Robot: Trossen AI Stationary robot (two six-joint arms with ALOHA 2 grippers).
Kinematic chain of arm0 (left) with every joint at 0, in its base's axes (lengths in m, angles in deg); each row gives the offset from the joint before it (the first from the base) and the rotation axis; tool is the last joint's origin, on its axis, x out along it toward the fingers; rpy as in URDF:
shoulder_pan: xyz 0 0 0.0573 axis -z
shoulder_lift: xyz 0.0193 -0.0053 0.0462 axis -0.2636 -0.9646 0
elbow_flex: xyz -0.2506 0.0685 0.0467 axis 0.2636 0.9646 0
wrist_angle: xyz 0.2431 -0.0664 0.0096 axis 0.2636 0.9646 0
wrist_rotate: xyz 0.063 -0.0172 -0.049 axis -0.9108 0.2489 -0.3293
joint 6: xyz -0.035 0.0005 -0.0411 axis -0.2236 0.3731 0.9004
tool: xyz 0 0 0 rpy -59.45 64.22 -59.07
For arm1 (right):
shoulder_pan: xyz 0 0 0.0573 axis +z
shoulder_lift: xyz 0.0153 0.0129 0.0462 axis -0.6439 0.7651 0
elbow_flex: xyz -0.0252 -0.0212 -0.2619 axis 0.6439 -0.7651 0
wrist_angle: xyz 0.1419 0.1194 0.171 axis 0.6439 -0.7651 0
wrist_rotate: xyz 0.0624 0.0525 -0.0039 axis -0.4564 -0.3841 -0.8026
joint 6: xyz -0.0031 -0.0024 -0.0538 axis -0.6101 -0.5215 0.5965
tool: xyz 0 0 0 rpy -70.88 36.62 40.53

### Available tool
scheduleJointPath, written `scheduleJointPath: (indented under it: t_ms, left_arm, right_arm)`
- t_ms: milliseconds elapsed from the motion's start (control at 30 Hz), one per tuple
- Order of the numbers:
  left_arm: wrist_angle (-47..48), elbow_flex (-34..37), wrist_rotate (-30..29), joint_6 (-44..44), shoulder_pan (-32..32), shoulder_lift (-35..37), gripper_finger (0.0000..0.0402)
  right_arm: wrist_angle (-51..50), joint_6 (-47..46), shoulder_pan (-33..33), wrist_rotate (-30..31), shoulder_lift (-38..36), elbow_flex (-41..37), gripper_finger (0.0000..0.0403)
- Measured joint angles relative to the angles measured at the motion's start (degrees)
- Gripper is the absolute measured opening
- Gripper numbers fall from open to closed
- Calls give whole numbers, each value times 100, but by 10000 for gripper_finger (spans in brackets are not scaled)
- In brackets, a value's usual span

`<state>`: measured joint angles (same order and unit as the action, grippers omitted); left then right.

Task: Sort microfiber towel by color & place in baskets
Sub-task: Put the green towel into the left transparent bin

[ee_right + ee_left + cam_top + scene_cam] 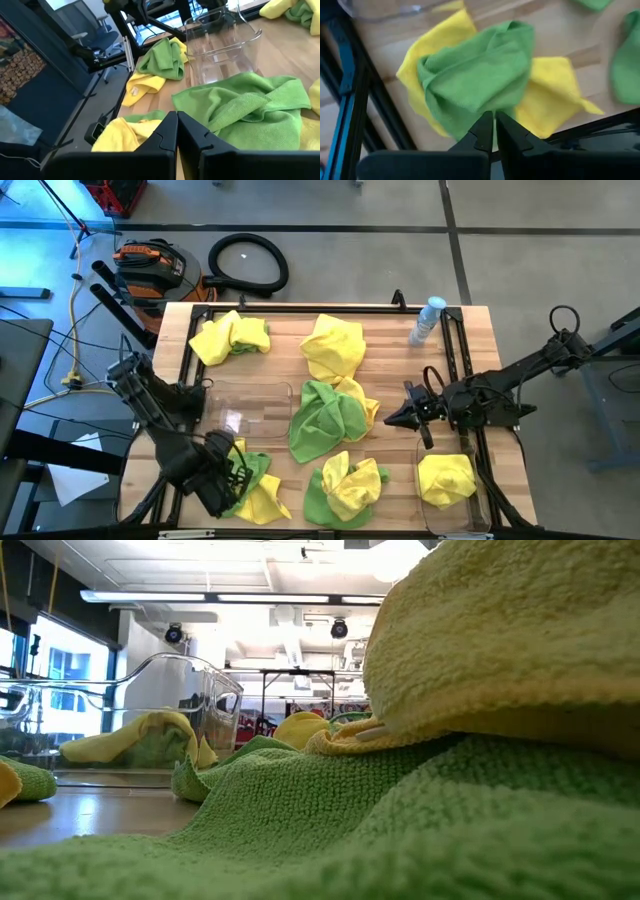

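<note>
— Green cloth (475, 85) right under my left gripper (494, 131): what have you got there?

— Nothing. My left fingers are pressed together with only a sliver between them, hanging over that green towel, which lies bunched on a yellow one (547, 95) at the table's near left corner.

— And your other side?

— My right gripper (177, 132) is closed and empty too, hovering above the table's right middle, pointing toward the big green towel (320, 420) spread at the centre.

— Where are the baskets?

— One clear basket (250, 408) sits just left of that centre towel; it looks empty, though through see-through plastic I can't be sure. The other basket (440, 515) is at the near right, with one yellow towel (446, 478) in it.

— The rest?

— A yellow-and-green heap (345, 485) near the front edge, a yellow towel (333, 345) farther back, and a yellow-green pair (232, 335) at the far left. A water bottle (427, 320) lies at the far right.
</note>
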<state>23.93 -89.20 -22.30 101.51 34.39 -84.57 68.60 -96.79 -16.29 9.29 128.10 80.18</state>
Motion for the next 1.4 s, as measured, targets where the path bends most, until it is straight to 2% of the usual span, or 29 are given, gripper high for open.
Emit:
scheduleJointPath:
  t_ms: [233,567,800,967,1100,1200,1300,1400]
  left_arm:
    - [-282,248,398,135,2,-261,72]
    - [-1483,1399,546,318,0,-269,147]
    - [-2038,2036,923,1113,-47,-281,157]
    - [-2644,2389,717,1075,-126,-284,156]
    - [-2853,2615,630,1071,-213,-286,136]
    - [-2979,2723,619,971,-272,-284,89]
    - [-3018,2730,611,797,-284,-284,24]
    - [-2944,2630,600,812,-269,-284,11]
  right_arm:
    - [-62,-111,0,-88,0,0,0]
    - [-70,-136,0,-86,0,0,0]
    - [-70,-153,0,-83,0,1,0]
    - [-70,-149,0,-82,0,2,0]
    - [-70,-144,0,-75,0,2,0]
    - [-70,-140,0,-32,0,2,0]
    - [-70,-138,0,8,0,4,0]
    - [-70,-138,0,8,0,4,0]
